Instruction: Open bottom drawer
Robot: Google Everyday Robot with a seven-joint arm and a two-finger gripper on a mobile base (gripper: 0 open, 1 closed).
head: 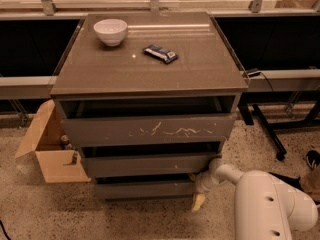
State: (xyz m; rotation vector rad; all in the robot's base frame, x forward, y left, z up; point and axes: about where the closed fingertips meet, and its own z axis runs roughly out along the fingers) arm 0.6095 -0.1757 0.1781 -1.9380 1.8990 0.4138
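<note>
The bottom drawer [145, 189] is the lowest of three dark grey-brown fronts in the cabinet, plain and unscratched. It stands out a little from the cabinet, with a dark gap above it. My gripper [198, 198] is at the right end of this drawer, just under the middle drawer [145, 164], and its pale tip hangs down past the drawer's lower right corner. My white arm [270, 204] reaches in from the lower right.
The top drawer [147, 129] carries white scratches. A white bowl [110, 31] and a dark wrapped bar [160, 53] lie on the cabinet top [150, 69]. An open cardboard box [50, 156] stands on the floor to the left. Black table legs [270, 131] stand to the right.
</note>
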